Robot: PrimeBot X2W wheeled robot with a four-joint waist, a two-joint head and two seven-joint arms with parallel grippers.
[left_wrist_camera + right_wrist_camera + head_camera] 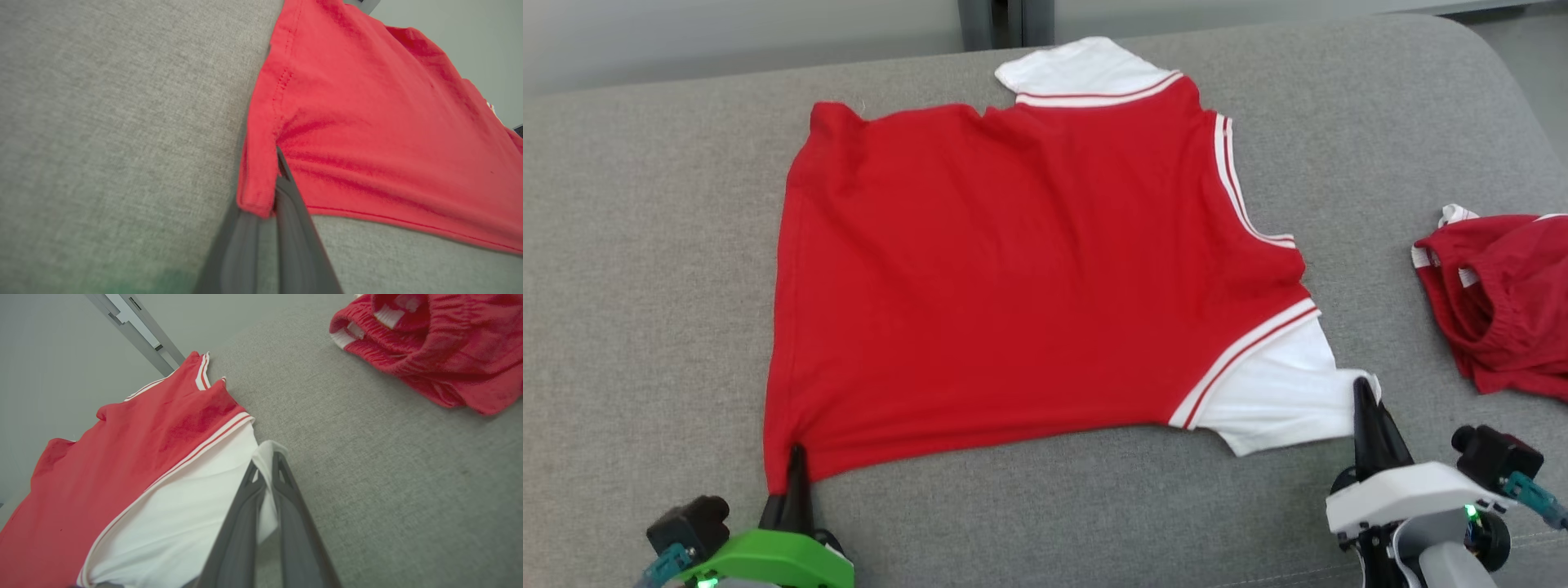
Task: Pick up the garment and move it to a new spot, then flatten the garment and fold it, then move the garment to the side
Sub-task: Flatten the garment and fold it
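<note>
Grey upholstered pad (645,286) is carrying everything, with a pale wall (727,41) showing beyond its far edge.

- Red T-shirt (1013,286) with white sleeves is lying spread over the middle of the pad. Its hem is facing the pad's left edge and its neckline the right.
- Left gripper (796,453) is sitting at the pad's near edge, left side, with its fingers pinched together on the near hem corner (257,196). Tension creases are fanning out from that pinch in the left wrist view.
- Right gripper (1362,390) is at the near edge, right side, fingers clamped narrowly on the tip of the near sleeve (1282,392). White cloth is showing between them in the right wrist view.
- Far sleeve (1078,69) is reaching toward the pad's far edge, and the far hem corner is looking slightly rumpled.
- Red shorts (1503,302) are lying bunched by the pad's right edge, well apart from the shirt.

Progress, as a judgement: relocation is looking finished, since the shirt is lying open in one layer. Flattening seems to be the step in hand, with both grippers tensioning the near side. No fold is showing yet. Folding and moving the shirt aside are both remaining.
</note>
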